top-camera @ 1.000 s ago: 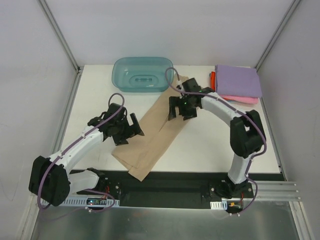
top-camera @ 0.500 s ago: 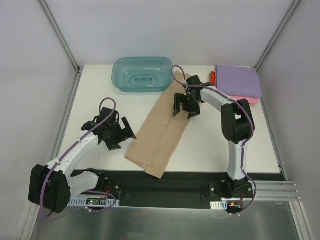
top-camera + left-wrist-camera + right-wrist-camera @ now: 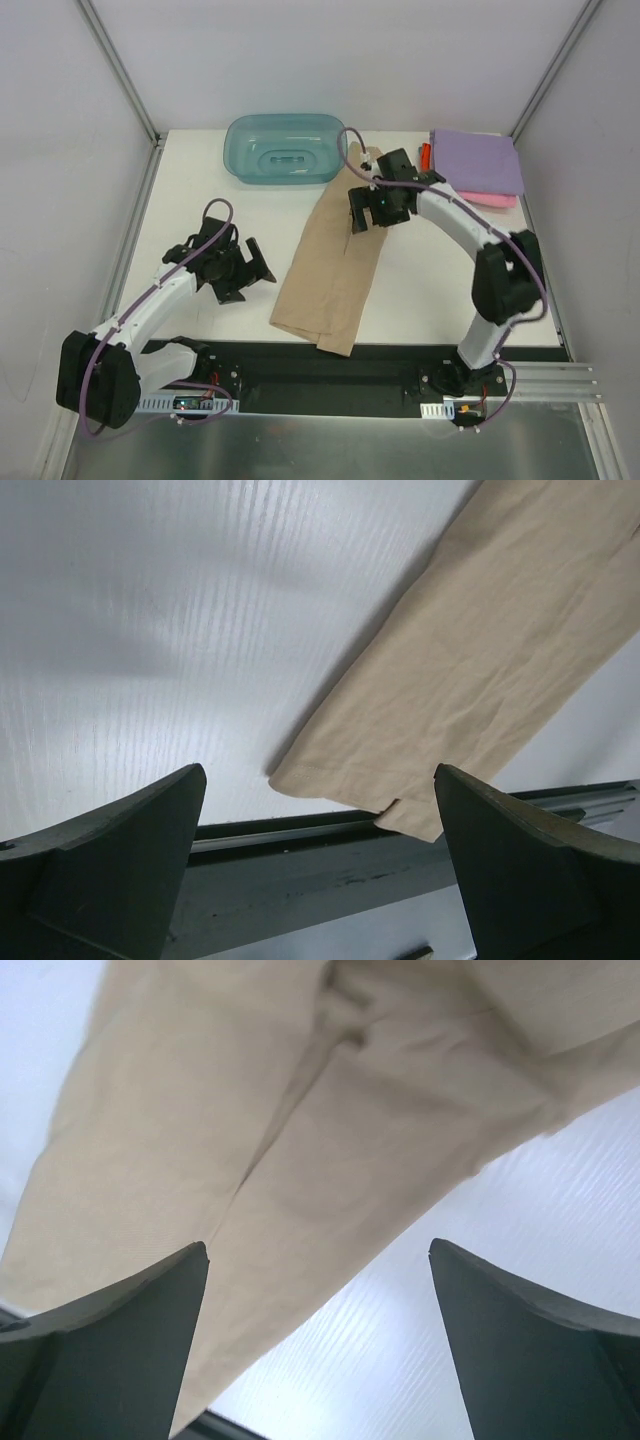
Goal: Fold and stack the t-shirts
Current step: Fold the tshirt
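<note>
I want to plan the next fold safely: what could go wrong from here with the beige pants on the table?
The tan pair of pants hangs its near end past the table edge, so it may slip off or snag on the base rail. The right end effector is open above the far end, close to the teal tub; a reach there might bump the tub.
</note>
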